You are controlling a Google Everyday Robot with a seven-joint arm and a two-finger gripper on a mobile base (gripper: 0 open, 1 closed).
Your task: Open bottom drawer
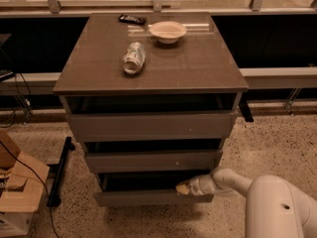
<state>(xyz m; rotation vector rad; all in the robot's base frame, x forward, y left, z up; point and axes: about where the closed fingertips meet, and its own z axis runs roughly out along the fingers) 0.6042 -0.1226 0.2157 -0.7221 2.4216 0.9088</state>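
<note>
Three drawers: a grey-brown cabinet [63, 108] holds three stacked handleless fronts. The top drawer [148, 126] is widest, the middle drawer [148, 161] sits below it, and the bottom drawer [148, 198] is lowest, just above the speckled floor [277, 143].
Bottom drawer: its plain front stands a little out from the cabinet, with a dark gap showing above its upper edge.
Claw: the claw [184, 188] is pale and sits at the right part of that upper edge, reaching in from the right on a white arm [233, 180]. It seems to touch the lip, but whether it is wide, narrow or gripping cannot be told.
Step in hand: judged as drawing the drawer out toward the near side.
Doing it well: pull straight toward the near side, level with the runners. Since the hold is right of centre, a slanted pull could skew and jam the drawer. Hold the claw low enough not to snag the middle drawer.
Worktop: on the worktop [198, 68] lie a tipped can [133, 58], a pale bowl [168, 31] and a dark flat object [132, 19], well apart from the work.
Left of cabinet: a cardboard box [15, 202] on the floor, away from the drawer's path.
</note>
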